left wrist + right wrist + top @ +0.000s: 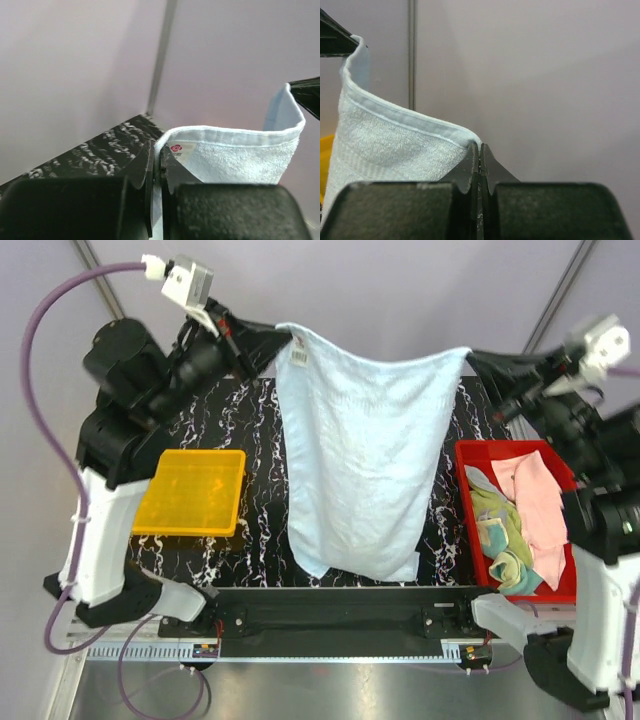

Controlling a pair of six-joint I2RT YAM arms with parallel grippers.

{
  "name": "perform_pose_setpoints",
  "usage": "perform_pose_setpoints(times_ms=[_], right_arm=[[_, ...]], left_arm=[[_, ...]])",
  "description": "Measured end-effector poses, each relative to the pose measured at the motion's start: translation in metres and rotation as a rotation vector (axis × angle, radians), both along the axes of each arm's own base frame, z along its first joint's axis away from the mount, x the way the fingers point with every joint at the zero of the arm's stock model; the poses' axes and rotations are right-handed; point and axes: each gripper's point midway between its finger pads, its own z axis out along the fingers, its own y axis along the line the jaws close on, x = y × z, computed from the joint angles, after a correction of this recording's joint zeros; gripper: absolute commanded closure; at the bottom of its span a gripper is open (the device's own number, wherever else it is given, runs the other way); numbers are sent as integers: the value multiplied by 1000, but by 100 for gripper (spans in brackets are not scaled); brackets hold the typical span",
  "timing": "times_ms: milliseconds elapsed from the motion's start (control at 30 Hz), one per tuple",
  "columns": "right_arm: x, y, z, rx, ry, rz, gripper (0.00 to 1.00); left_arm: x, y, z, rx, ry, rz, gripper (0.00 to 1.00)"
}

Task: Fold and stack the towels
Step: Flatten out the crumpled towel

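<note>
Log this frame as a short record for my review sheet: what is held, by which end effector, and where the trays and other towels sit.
held item: light blue towel, hanging spread out over the table
left end effector: shut on one top corner
right end effector: shut on the other top corner
red tray: right side, holds crumpled pink towel and yellow-green towel
yellow tray: left side
folded stack: none visible

Left pincer [286, 333] and right pincer [470, 352] — both raised, clamped closed.
</note>
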Motion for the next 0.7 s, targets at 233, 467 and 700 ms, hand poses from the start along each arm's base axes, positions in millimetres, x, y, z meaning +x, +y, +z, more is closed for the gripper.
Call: perform_pose_setpoints(times_ms=[233,467,700], right_arm=[[144,12,-59,-58,167,-97,100],[298,20,-143,-126,299,-160,100],[377,23,-168,-145,255,-179,100]], left_arm=[[149,33,-62,66,137,271,100],[274,45,-124,37,198,314,100],[342,42,-170,-2,186,285,100]])
